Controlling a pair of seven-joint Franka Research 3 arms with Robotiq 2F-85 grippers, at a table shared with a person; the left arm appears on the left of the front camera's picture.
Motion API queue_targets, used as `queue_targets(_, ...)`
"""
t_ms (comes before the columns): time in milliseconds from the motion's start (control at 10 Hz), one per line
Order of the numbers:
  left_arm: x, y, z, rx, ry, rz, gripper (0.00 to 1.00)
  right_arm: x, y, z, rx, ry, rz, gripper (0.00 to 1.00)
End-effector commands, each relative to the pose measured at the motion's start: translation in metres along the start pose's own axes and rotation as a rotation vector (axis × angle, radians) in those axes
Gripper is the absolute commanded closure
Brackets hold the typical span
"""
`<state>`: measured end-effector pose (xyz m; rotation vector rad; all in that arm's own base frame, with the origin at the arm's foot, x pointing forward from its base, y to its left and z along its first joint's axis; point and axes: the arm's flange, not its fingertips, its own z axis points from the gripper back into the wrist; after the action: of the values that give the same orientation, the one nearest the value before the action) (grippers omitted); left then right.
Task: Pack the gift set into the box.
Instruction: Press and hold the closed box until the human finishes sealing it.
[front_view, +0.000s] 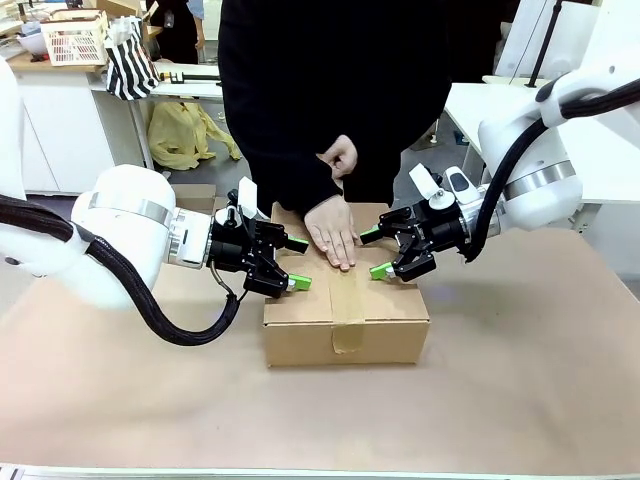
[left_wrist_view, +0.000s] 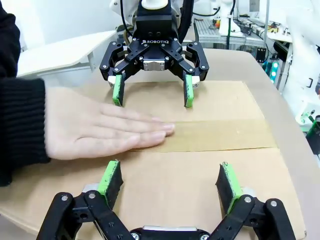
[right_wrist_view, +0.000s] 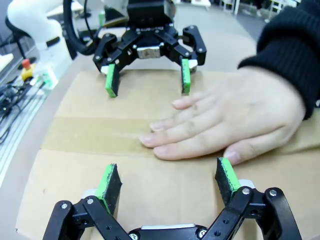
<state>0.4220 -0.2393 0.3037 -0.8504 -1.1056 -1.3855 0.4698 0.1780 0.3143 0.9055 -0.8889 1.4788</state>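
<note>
The box (front_view: 345, 315) lies in the middle of the table with its flaps shut and brownish tape (left_wrist_view: 225, 135) along the top seam. A person's hand (front_view: 333, 232) rests flat on the lid, fingers over the tape. My left gripper (front_view: 298, 263) hovers open just above the box's left end, with nothing between its fingers. At the right end my right gripper (front_view: 376, 252) is likewise open and empty, facing the left one across the lid. In the wrist views each gripper (left_wrist_view: 170, 177) (right_wrist_view: 167, 180) stands over bare cardboard near the hand (right_wrist_view: 235, 120). The gift set is hidden.
Brown paper covers the table (front_view: 520, 380). The person in black (front_view: 330, 90) stands at the far edge right behind the box. A white basket (front_view: 75, 40), a striped bag (front_view: 132, 60) and a yellow cloth (front_view: 185, 135) sit far back left.
</note>
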Motion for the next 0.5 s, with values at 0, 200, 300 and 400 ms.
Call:
queue_targets(0, -0.0027, -0.0030, 0.0005, -0.005, 0.012, -0.002, 0.00, -0.0012, 0.0007, -0.0004, -0.002, 0.003, 0.001, 0.00)
queue_targets(200, -0.0027, -0.0030, 0.0005, -0.005, 0.012, -0.002, 0.00, -0.0012, 0.0007, -0.0004, -0.002, 0.003, 0.001, 0.00)
queue_targets(300, -0.0027, -0.0030, 0.0005, -0.005, 0.012, -0.002, 0.00, -0.0012, 0.0007, -0.0004, -0.002, 0.003, 0.001, 0.00)
queue_targets(400, -0.0027, -0.0030, 0.0005, -0.005, 0.012, -0.002, 0.00, -0.0012, 0.0007, -0.0004, -0.002, 0.003, 0.001, 0.00)
